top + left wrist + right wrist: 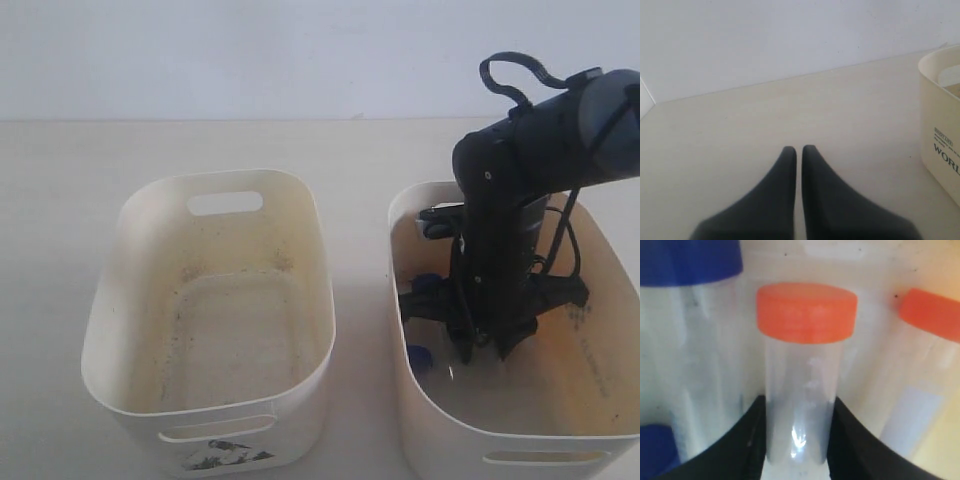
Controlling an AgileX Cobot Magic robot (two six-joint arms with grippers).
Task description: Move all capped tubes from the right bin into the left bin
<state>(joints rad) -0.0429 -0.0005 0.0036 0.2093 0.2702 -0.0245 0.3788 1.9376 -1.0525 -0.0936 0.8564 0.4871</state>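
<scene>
While the left pincer [798,150] sits pressed together, the right pincer [797,407] pinches an orange-capped tube [806,315].

Inside the cream plastic right bin [450,440], my right tool [797,400] clamps a clear orange-capped tube [805,315], hemmed between a blue-capped tube [687,340] and a second orange-capped tube [920,390]; bare worktop [790,110] lies open before my closed left tool [799,150].

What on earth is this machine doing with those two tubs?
The right claw is down inside the right bin, gripping an orange-capped tube. Another orange tube and two blue-capped tubes lie beside it. The left bin has no tubes yet. The left claw hangs shut over the table, idle.
</scene>
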